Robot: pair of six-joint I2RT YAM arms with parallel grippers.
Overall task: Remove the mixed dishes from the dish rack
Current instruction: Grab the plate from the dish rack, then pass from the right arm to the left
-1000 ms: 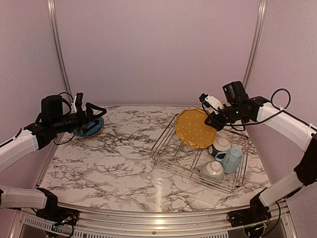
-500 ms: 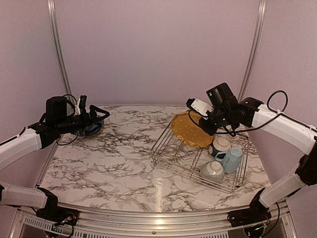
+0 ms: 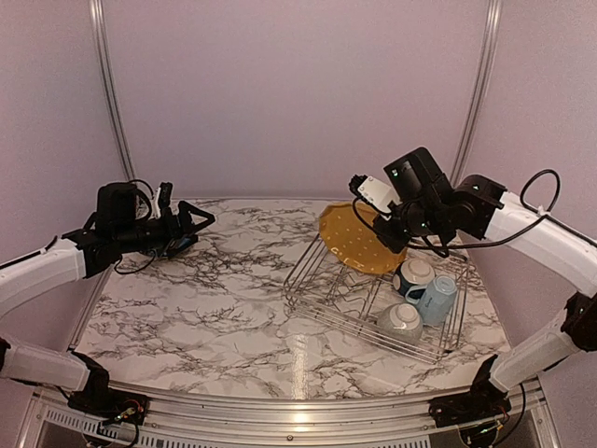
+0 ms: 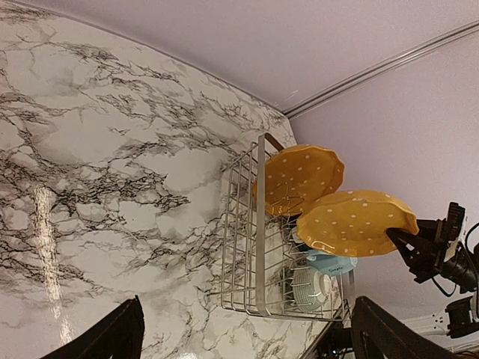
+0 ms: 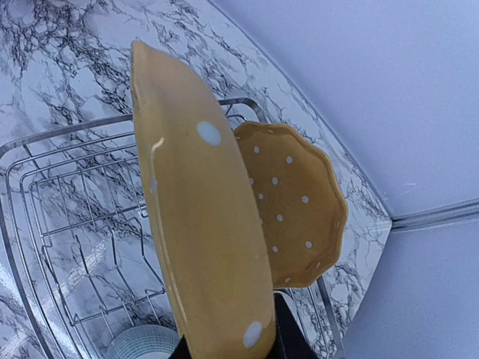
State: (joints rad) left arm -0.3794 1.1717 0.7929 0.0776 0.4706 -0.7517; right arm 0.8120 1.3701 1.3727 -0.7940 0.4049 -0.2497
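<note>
Right claw (image 3: 395,231), clamped on the rim of one yellow scalloped dotted plate (image 3: 357,239), its dark fingers (image 5: 283,338) gripping the edge nearest the wrist. From the claw, the plate's long axis runs out to the left and toward the far side. Its dotted face tilts up toward the near edge of the bench (image 3: 215,308), and the right wrist view shows it almost edge-on. It hangs over the far end of the dish rack (image 3: 322,297), which sits on the right half of the bench; whether its lower rim touches the wires cannot be told. Just behind it, a second yellow plate (image 4: 298,176) stands upright among the dividers. At the rack's near end, a light blue mug (image 3: 437,299) lies tilted, with the far bowl (image 3: 415,272) and the near bowl (image 3: 399,320) just beside it. The right arm's white forearm enters from the right, elbow raised and wrist turned left. The left arm's forearm is level over the far left of the bench. Its left claw (image 3: 191,229) points right toward the rack, with fingertips (image 4: 112,336) spread wide apart and nothing between them
</note>
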